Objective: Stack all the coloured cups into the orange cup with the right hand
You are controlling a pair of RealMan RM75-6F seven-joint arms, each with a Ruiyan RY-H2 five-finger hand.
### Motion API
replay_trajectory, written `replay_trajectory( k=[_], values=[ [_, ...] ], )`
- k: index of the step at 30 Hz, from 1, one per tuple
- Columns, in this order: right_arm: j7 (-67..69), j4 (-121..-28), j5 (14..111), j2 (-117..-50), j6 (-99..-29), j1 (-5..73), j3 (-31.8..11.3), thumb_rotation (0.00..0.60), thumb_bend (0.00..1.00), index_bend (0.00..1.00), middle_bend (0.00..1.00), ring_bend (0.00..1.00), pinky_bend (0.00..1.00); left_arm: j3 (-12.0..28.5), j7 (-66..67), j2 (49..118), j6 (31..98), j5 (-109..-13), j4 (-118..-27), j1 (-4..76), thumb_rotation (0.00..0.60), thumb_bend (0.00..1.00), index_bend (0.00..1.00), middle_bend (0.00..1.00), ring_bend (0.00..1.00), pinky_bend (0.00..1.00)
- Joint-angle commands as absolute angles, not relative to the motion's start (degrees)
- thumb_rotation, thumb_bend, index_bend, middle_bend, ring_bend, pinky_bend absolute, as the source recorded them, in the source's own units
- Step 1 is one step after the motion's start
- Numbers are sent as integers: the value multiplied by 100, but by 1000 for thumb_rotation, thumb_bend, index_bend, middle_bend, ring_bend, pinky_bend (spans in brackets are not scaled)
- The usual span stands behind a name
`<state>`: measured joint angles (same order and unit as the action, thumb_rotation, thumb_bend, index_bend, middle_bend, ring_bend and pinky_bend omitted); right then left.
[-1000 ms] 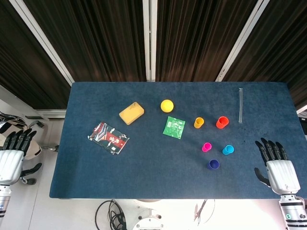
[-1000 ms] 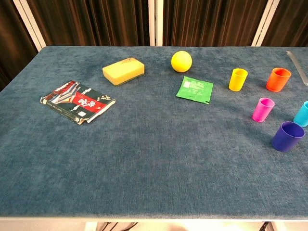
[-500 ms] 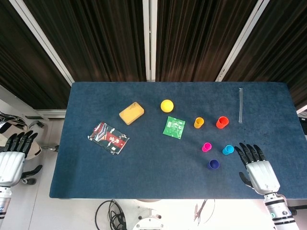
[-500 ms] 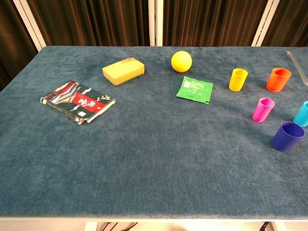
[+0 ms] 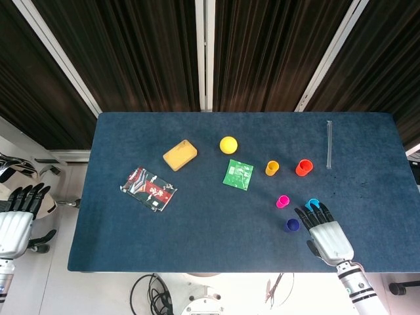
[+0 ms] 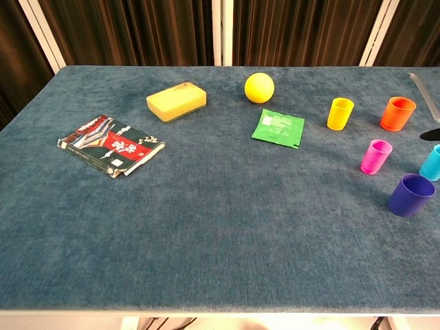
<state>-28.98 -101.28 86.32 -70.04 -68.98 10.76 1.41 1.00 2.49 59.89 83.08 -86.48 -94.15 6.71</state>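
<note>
The right hand (image 5: 326, 231) hovers with fingers spread wide, holding nothing, fingertips over the cyan cup (image 5: 312, 203). The orange cup (image 5: 303, 167) stands at its 12 o'clock; the blue cup (image 5: 291, 225) sits at its 8 o'clock. The left hand (image 5: 16, 222) rests open off the table (image 5: 197, 249).

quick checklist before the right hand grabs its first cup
1. Right hand holds nothing, fingers apart: ok.
2. Hand close to a cup: ok; in the head view its fingertips overlap the cyan cup, with the blue cup just beside it. Whether they touch: cannot tell.
3. Orange cup upright, mouth up, nothing in it: ok.
4. Yellow cup, pink cup, cyan and blue cups all upright and apart: ok.
5. Left hand off the table, out of the way: ok.
6. Grasp lined up on one cup: cannot tell; the chest view shows only a dark tip at its right edge.
</note>
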Motion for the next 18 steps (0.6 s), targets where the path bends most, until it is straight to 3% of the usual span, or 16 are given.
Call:
replay_trajectory(
  k=[1,18],
  values=[
    [-3011,-10116,8508,-7113,-6812,1155,89,600,302,72,148,0,0,101,224,6011,8320,-8631,-9377,655,600,157,76,41,0,0],
    [-3172,-9773,8245,-7603,-6687,1360,44,600,310,192,205,0,0,151,41,6124,8206,-8579,-9078,718,600,158,78,41,0,0]
  ],
)
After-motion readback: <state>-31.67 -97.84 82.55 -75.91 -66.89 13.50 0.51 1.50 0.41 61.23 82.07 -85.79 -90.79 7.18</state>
